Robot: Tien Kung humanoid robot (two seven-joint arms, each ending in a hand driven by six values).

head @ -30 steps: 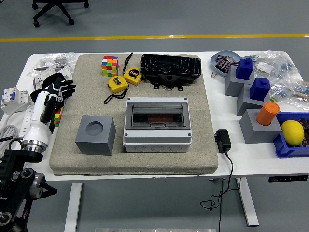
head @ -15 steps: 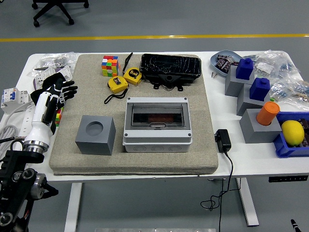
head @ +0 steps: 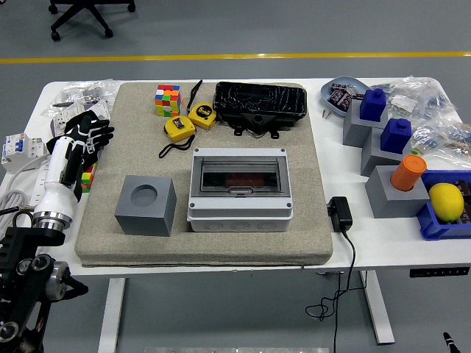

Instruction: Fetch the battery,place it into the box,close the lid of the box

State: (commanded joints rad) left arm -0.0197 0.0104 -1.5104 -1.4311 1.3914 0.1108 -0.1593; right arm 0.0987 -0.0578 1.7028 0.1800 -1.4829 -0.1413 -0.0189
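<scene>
The grey box with a clear tinted lid sits on the beige mat, mid-table. The lid lies flat, down on the box. A reddish shape shows dimly through it. A blue dish at the back right holds small dark battery-like items. My left hand hovers at the mat's left edge, fingers spread, holding nothing. It is well left of the box. Only a small dark tip shows at the lower right corner, where my right arm comes in.
A grey cube with a round hole stands left of the box. A Rubik's cube, two yellow tape measures and a black case lie behind. A black adapter, grey blocks, an orange cup and a lemon are on the right.
My left hand has stayed in place at the mat's edge. The small dark tip appeared at the lower right corner. Nothing on the table moved.
</scene>
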